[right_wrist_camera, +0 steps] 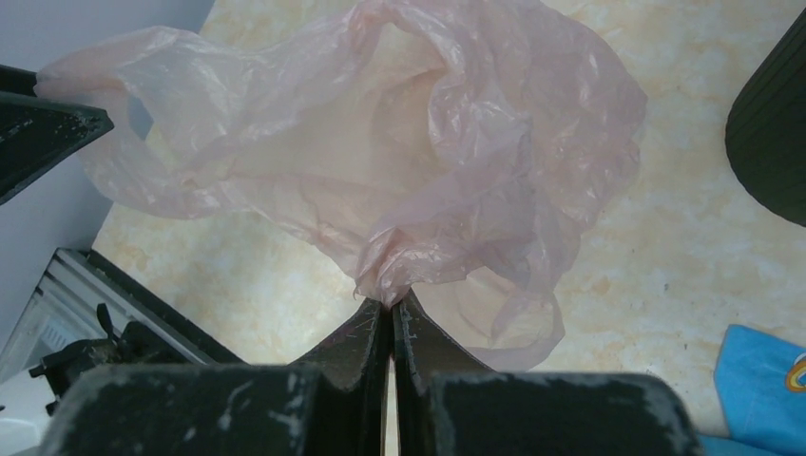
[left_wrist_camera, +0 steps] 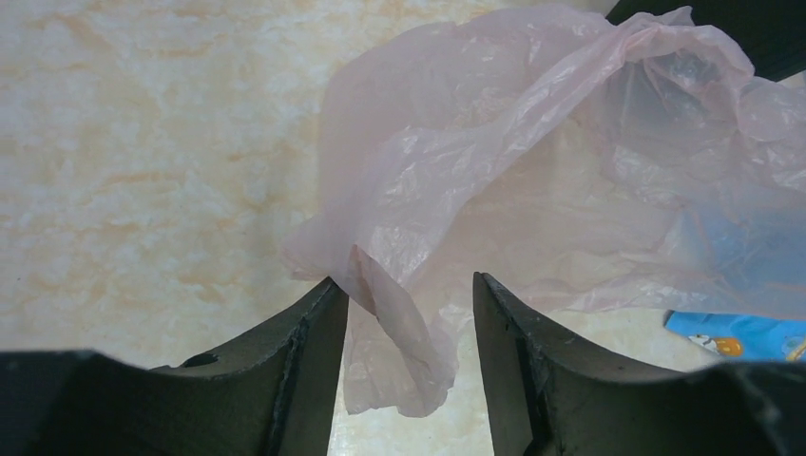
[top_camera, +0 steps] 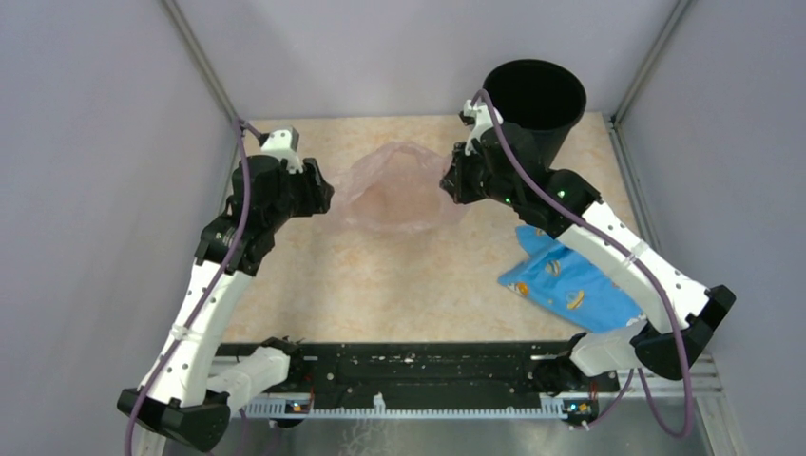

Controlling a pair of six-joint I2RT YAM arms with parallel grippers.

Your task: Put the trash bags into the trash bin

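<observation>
Overhead, the marbled table (top_camera: pixel 380 285) carries a black bin (top_camera: pixel 546 142) upright at its far right corner. Left of the bin and outside it, the pink bag (top_camera: pixel 394 195) spreads crumpled between the two arms. A blue printed pouch (top_camera: pixel 570 285) lies under the right arm. The right gripper (right_wrist_camera: pixel 392 309) is closed tight, pinching a bunch of the bag's film. The left gripper (left_wrist_camera: pixel 407 285) stands wide apart, with a loose flap of the bag hanging between its fingers.

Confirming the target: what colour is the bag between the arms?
The bag is translucent pale pink, clearest in the right wrist view.
</observation>
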